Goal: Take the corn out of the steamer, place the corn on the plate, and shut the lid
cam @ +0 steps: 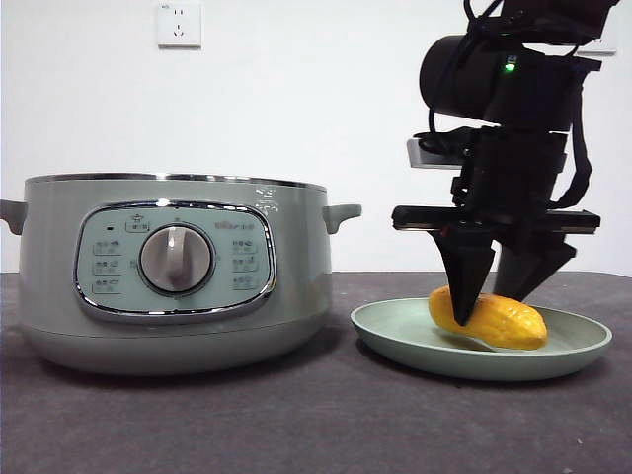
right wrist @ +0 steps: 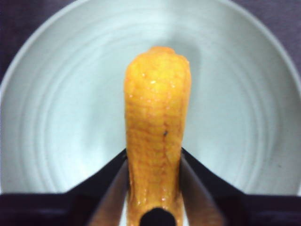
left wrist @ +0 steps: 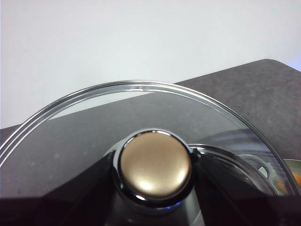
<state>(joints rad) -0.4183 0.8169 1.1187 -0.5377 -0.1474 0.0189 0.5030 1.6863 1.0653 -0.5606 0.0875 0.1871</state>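
Note:
The steamer [cam: 178, 276] stands at the left of the front view with its top uncovered. To its right, the orange-yellow corn [cam: 504, 321] lies in the pale-green plate [cam: 395, 331]. My right gripper [cam: 491, 301] reaches down over it from above. In the right wrist view both jaws are at the sides of the corn [right wrist: 157, 136] on the plate [right wrist: 56, 117], and the right gripper [right wrist: 155, 188] is opening to let go of it. My left gripper [left wrist: 155, 174] is shut on the knob [left wrist: 155, 165] of the glass lid [left wrist: 94, 127], held off the table and out of the front view.
The dark table [cam: 316, 415] runs across the foreground, with bare surface in front of the steamer and the plate. A white wall stands behind, with a socket [cam: 179, 24] at the upper left.

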